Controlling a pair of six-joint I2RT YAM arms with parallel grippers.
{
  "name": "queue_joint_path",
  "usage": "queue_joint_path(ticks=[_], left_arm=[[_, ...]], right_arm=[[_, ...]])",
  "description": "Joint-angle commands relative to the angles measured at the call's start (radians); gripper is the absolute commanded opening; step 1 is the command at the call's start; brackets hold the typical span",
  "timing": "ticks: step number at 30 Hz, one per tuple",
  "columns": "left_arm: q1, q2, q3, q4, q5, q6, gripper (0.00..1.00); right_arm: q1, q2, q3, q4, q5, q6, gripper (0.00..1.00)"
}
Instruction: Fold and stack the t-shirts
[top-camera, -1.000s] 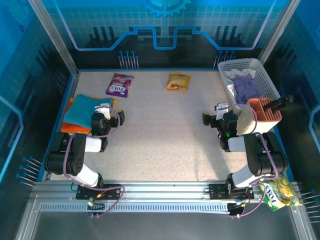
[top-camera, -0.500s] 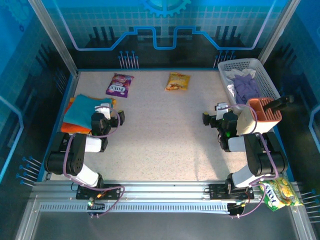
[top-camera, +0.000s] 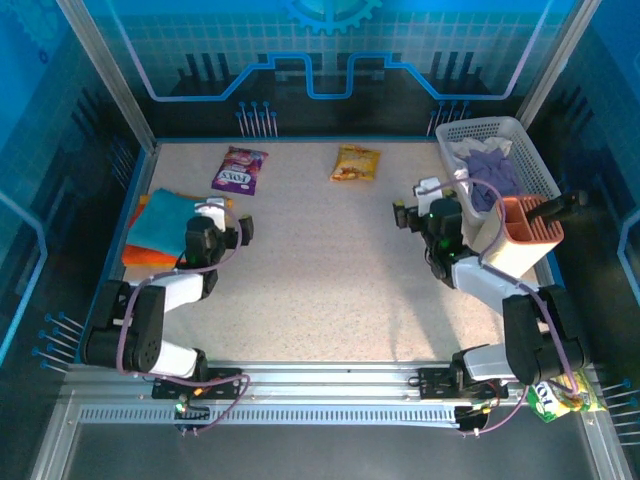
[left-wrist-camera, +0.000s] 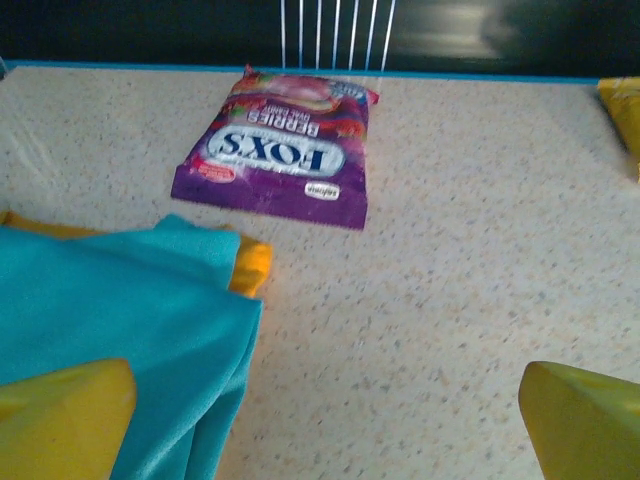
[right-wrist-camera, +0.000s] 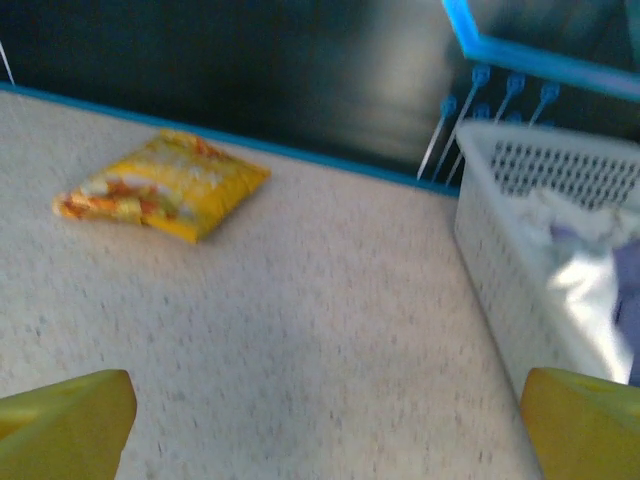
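Observation:
A folded teal t-shirt (top-camera: 160, 222) lies on an orange t-shirt (top-camera: 138, 256) at the table's left edge. In the left wrist view the teal cloth (left-wrist-camera: 110, 310) fills the lower left, with the orange edge (left-wrist-camera: 250, 265) sticking out beneath it. My left gripper (top-camera: 232, 215) hovers open just right of this stack, nothing between its fingers (left-wrist-camera: 65, 420). A white t-shirt (top-camera: 465, 150) lies crumpled with purple cloth in the basket (top-camera: 535, 160) at the right. My right gripper (top-camera: 413, 200) stands open and empty over bare table left of the basket, whose wall (right-wrist-camera: 510, 260) is close on its right.
A purple snack packet (top-camera: 239, 170) and a yellow one (top-camera: 356, 162) lie near the far edge. An orange ribbed holder (top-camera: 530, 220) sits by the right arm. A yellow-green packet (top-camera: 560, 385) lies off the table's near right corner.
The right arm has stretched forward, carrying its gripper farther from the base and slightly left. The left gripper has shifted a little forward. Both stay open.

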Motion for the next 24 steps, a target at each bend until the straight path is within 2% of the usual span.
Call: queue_joint_path(ticks=[1, 4, 7, 14, 18, 24], left_arm=[[-0.018, -0.074, 0.062, -0.222, -0.039, -0.076, 0.99], [-0.045, -0.112, 0.059, -0.281, -0.059, -0.061, 0.99], [-0.046, -0.122, 0.024, -0.252, -0.051, -0.06, 0.99], [-0.049, -0.105, -0.047, -0.148, -0.032, -0.054, 0.99], [-0.052, -0.1, -0.044, -0.152, -0.026, -0.048, 0.99], [-0.054, -0.083, -0.028, -0.161, -0.023, -0.042, 0.99]], right_arm=[[0.052, -0.016, 0.149, -0.281, 0.081, 0.009, 0.93], [0.055, 0.033, 0.377, -0.593, 0.091, 0.135, 0.93], [0.052, 0.134, 0.624, -0.854, 0.09, 0.213, 1.0], [-0.016, 0.447, 1.11, -1.281, 0.161, 0.42, 1.0], [-0.041, 0.535, 1.227, -1.363, 0.264, 0.439, 0.98], [-0.125, 0.565, 1.193, -1.364, 0.311, 0.438, 0.89]])
